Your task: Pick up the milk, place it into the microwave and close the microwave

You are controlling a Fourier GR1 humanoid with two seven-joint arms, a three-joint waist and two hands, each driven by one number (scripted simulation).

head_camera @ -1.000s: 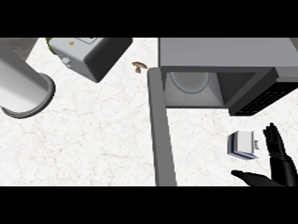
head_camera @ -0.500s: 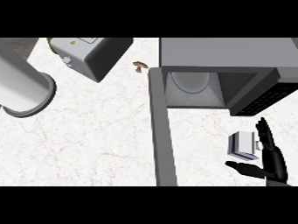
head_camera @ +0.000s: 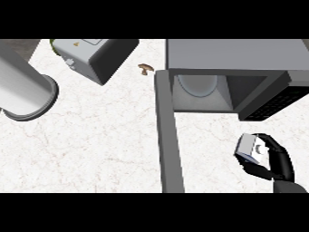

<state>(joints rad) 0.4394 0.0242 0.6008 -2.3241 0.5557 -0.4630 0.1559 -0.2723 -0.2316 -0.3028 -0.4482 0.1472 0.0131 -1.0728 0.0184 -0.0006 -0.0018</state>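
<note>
The milk is a small white carton with a blue base, on the counter in front of the microwave at the lower right. My right hand comes in from the lower edge, its fingers curled round the carton's right side and its thumb under the near end. The grey microwave stands at the upper right, and its cavity shows a pale turntable inside. Its door is swung open and reaches toward me, left of the carton. My left hand does not show.
A grey toaster sits at the back left. A large grey cylinder lies across the left side. A small brown item lies between the toaster and the microwave. White marble counter spreads left of the door.
My right hand moved up and left from the lower edge to the carton, and its straight fingers have curled round the milk. The carton has tilted and turned in the hand; nothing else has moved.
</note>
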